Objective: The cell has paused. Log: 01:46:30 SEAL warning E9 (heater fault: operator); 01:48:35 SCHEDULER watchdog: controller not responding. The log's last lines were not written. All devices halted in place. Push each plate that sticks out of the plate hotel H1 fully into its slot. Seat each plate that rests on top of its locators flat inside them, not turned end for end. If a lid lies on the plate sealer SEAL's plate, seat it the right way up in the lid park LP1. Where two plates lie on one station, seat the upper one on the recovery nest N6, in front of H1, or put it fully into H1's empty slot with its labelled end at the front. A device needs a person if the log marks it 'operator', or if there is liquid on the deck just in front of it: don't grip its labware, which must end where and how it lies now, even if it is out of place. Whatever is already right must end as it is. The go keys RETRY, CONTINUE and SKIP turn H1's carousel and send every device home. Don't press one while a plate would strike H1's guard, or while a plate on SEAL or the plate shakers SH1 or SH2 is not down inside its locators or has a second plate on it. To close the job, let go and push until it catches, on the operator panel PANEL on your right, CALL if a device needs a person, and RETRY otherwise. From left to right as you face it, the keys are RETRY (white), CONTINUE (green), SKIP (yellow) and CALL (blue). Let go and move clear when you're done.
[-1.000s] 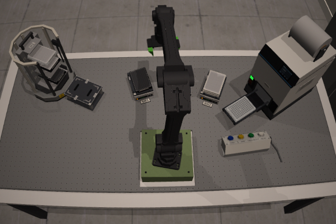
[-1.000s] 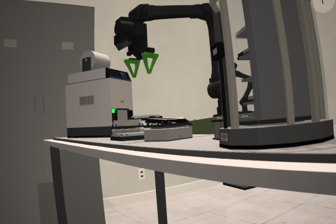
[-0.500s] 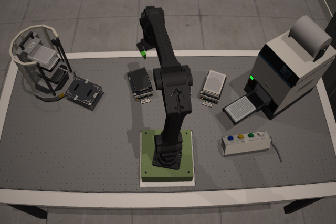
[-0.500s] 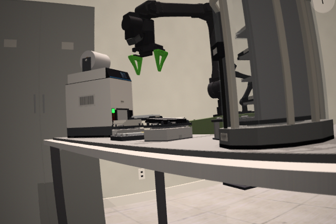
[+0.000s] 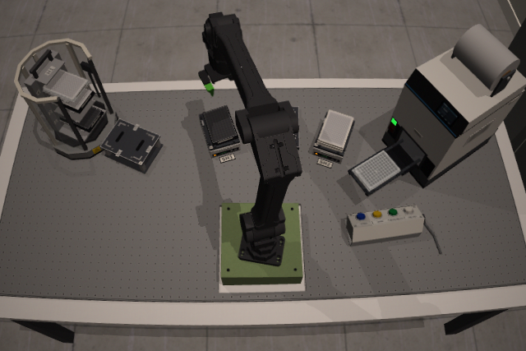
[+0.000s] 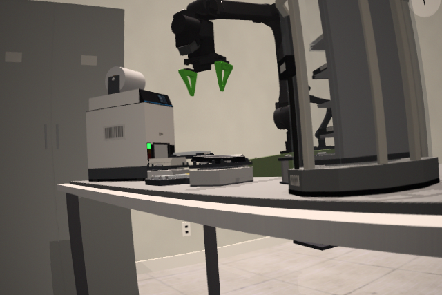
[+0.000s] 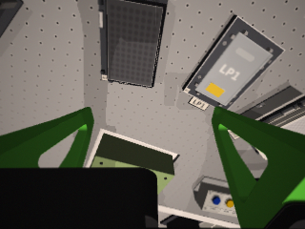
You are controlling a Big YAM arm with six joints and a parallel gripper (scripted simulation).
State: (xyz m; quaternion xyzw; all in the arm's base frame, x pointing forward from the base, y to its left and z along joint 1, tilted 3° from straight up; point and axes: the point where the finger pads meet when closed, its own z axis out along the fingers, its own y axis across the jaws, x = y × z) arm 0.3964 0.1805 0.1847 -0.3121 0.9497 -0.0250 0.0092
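Observation:
My gripper is open and empty, high above the back of the table between SH1 and the lid park LP1. Only one of its green fingers shows from above. The plate hotel H1 stands far left; a white plate juts from its upper slot, and a dark plate sits lower down. The recovery nest N6 is bare. SH1 carries a dark plate. SH2 carries a white plate. SEAL has a white plate on its drawer.
The operator panel PANEL lies front right with its blue, yellow, green and white keys. The arm's green base block stands at the front centre. The arm hides LP1 from above.

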